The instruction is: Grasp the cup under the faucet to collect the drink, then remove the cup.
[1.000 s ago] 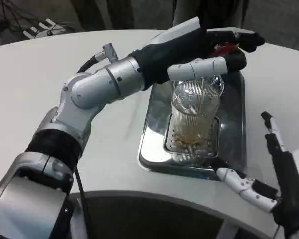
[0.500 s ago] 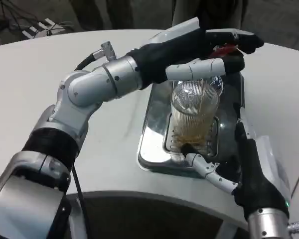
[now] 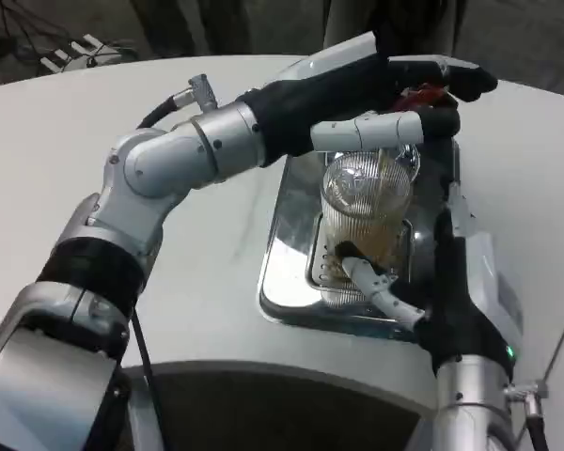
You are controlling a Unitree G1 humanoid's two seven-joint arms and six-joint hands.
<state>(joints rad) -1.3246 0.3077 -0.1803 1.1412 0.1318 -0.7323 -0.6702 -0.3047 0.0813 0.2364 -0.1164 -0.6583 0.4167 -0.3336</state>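
Observation:
A clear ribbed cup (image 3: 367, 202) stands upright on a grate (image 3: 321, 268) in a steel tray (image 3: 287, 235). Amber drink fills its lower part, and a thin stream (image 3: 383, 167) falls into it. My left hand (image 3: 357, 80) reaches in from the left above the cup. Its fingers lie over the red-topped faucet handle (image 3: 423, 92) and its thumb (image 3: 367, 132) under it. My right hand (image 3: 461, 282) is open beside the cup on the right. Its thumb (image 3: 362, 271) lies against the cup's lower front and its fingers run up the far right side.
The tray sits near the round white table's (image 3: 66, 160) front edge, which curves just below it. Cables and a power strip (image 3: 75, 47) lie beyond the table at the top left. My left forearm (image 3: 179, 155) crosses the table left of the tray.
My right hand came up from the table's front right edge to the cup and stayed open beside it. The left hand stayed on the faucet handle, and the cup did not move.

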